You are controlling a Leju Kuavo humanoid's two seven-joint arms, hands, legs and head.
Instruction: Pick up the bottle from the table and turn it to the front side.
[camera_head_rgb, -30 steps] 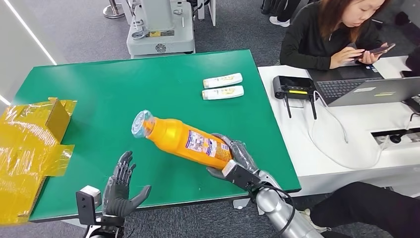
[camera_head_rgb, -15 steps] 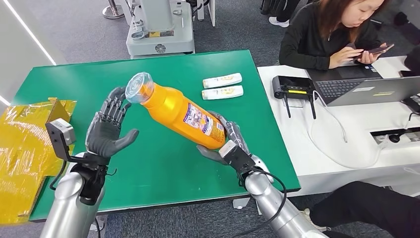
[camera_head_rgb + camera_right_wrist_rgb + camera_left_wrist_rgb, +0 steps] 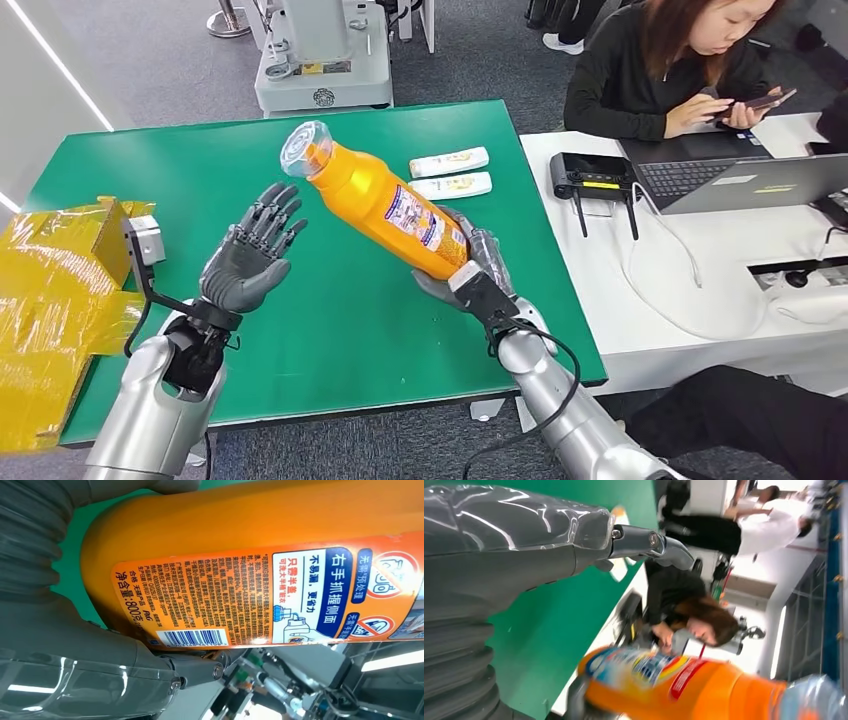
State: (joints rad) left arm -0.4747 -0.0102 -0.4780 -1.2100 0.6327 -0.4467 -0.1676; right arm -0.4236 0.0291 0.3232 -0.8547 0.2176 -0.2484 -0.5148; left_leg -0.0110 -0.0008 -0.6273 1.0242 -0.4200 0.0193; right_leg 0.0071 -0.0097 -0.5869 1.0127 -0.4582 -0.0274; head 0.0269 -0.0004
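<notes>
My right robot hand (image 3: 75, 630) grips the base end of an orange detergent bottle (image 3: 260, 535), its grey ribbed cover and thick thumb lying along the bottle's side. The bottle's back label (image 3: 260, 597) faces the camera: dense small print, a barcode (image 3: 192, 638) near the base, a dark blue panel with white characters, and a small drawing of a bottle. Green bench (image 3: 75, 570) shows in the gap between my robot hand and the bottle. Beyond the bottle, blurred light-coloured machinery (image 3: 280, 680) is visible.

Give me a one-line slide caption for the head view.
Right hand lifts orange bottle above green table; open left hand waits alongside.
</notes>
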